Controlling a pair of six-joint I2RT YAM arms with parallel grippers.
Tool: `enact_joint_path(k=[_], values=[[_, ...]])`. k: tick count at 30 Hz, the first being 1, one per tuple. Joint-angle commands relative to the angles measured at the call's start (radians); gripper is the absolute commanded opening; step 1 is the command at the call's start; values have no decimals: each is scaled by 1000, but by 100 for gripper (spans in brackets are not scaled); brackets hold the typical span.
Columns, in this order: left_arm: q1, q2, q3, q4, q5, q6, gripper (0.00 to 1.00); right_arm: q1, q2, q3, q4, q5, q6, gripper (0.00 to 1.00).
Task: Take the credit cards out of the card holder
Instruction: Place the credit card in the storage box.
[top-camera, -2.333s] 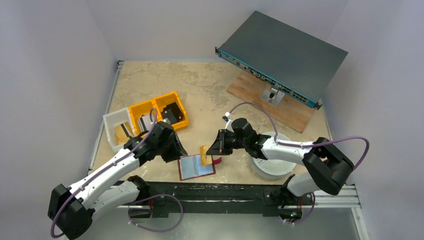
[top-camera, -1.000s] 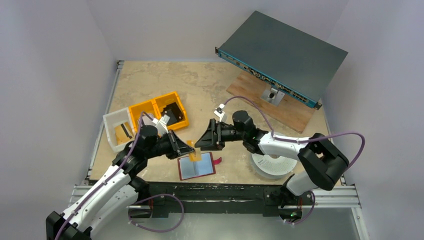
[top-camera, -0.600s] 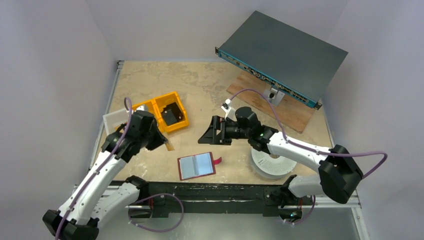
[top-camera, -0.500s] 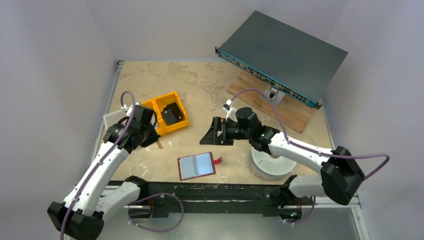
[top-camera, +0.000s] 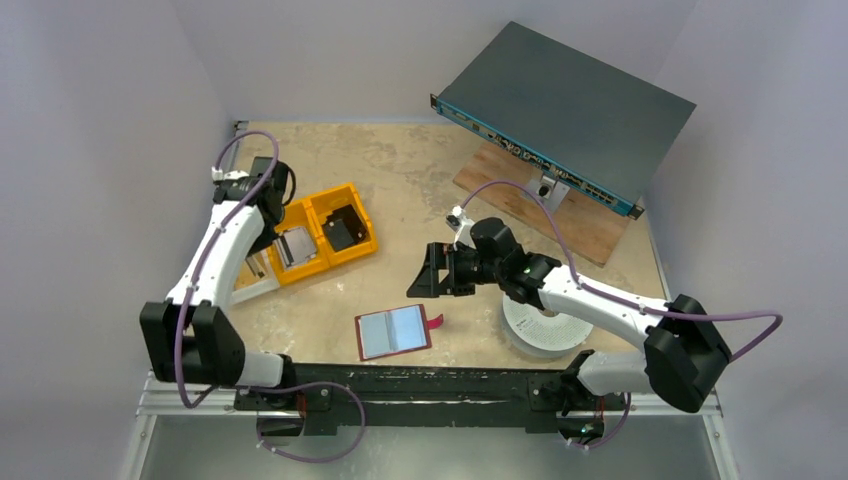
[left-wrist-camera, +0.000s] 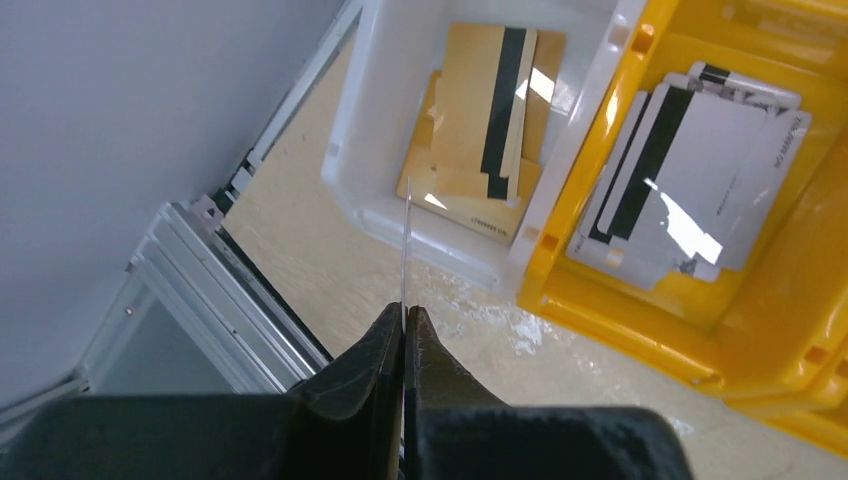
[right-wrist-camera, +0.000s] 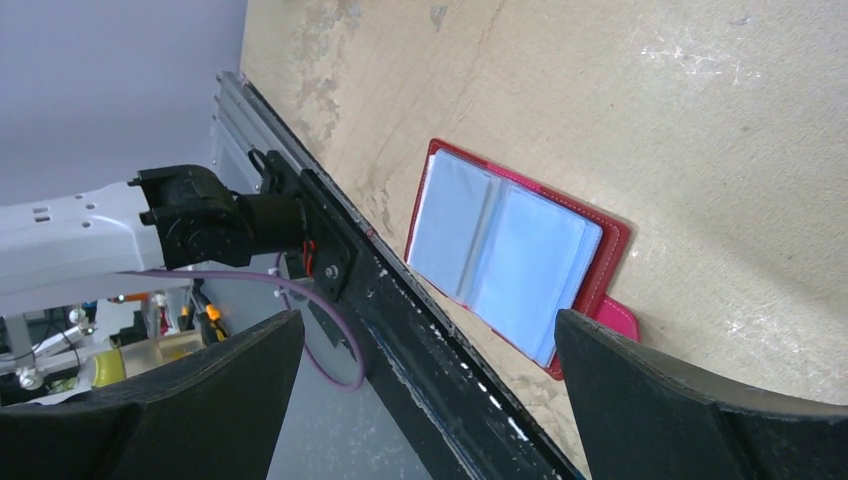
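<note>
Several credit cards lie in the white bin, far left; my left tool, pinched shut, holds another card edge-on above its rim. My right tool gapes empty over the open, seemingly emptied card holder.

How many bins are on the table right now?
3: a white bin holding gold cards, a yellow bin right beside it holding grey cards, and another yellow bin holding black cards. None looks hidden.
</note>
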Motion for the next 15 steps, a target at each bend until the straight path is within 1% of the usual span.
enact_joint_path(k=[1,4,5,12,15], values=[[46,111,107,4,-110,67,0,3,-5,14,-13,-3,-38,99],[62,207,145,13,-134,87,0,3,-15,10,-30,-5,-48,99],[84,240,159,12,-146,94,0,3,-20,9,-34,-8,-50,99],[141,384,196,51,-94,136,0,3,-52,-3,-65,3,-57,99],[174,413,187,67,-63,142,0,2,-55,-11,-64,5,-53,99]])
